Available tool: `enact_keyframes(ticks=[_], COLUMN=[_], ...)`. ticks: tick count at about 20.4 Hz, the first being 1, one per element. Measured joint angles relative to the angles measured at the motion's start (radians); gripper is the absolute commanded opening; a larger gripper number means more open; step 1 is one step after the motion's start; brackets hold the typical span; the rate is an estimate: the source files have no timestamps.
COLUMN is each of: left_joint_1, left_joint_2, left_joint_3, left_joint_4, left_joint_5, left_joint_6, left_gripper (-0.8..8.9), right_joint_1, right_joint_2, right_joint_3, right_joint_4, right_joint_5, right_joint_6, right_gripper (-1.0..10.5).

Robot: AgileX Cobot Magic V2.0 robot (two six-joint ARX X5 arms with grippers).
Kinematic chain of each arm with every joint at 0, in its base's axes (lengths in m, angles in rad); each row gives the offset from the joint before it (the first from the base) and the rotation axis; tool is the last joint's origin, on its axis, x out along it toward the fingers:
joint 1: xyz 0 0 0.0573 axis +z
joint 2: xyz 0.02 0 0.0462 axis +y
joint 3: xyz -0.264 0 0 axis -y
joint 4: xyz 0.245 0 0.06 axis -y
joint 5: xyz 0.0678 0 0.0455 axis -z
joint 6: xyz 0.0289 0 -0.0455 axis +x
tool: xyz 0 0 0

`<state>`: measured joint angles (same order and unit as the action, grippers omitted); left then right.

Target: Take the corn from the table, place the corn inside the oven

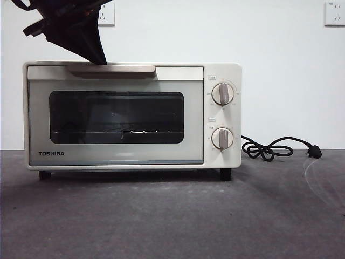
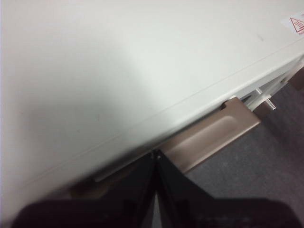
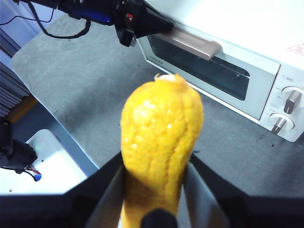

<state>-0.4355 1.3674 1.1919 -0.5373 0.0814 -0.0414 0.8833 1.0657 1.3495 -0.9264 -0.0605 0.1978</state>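
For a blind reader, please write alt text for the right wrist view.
The right gripper holds the yellow corn between its jaws, above the grey table. Beyond it, the left gripper is at the handle of the closed cream oven.

This looks like a robotics lab or test room, not a lived-in kitchen. The landmark is a cream-white boxy toaster oven (image 1: 132,116) with a dark glass window, standing alone on a mottled dark grey desk (image 1: 172,216). Behind the oven rises a bare white wall (image 1: 280,75) carrying two white wall sockets (image 1: 334,13), one above its left half, the other well off to its right. The oven's black cord (image 1: 272,148) lies coiled and unplugged on the desk just beside its knob side. In the right wrist view, a black robot arm with exposed cables (image 3: 90,12) reaches the oven's handle end.
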Motion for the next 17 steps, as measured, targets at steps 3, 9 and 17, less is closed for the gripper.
enact_keyframes(ticks=[3, 9, 17], left_joint_1=[-0.004, -0.027, -0.086], left_joint_2=[0.003, -0.006, -0.008], left_joint_3=[0.007, 0.018, 0.013], left_joint_4=[-0.023, -0.105, -0.270], left_joint_5=[0.000, 0.001, 0.027], left_joint_6=[0.000, 0.001, 0.001], left_gripper=[-0.05, -0.05, -0.05], right_joint_1=[0.000, 0.000, 0.000], right_joint_2=[0.000, 0.000, 0.000], right_joint_3=[0.000, 0.000, 0.000], right_joint_4=[0.000, 0.000, 0.000], right_joint_5=[0.000, 0.000, 0.000], right_joint_6=[-0.003, -0.007, -0.011], right_gripper=[-0.1, -0.1, -0.1])
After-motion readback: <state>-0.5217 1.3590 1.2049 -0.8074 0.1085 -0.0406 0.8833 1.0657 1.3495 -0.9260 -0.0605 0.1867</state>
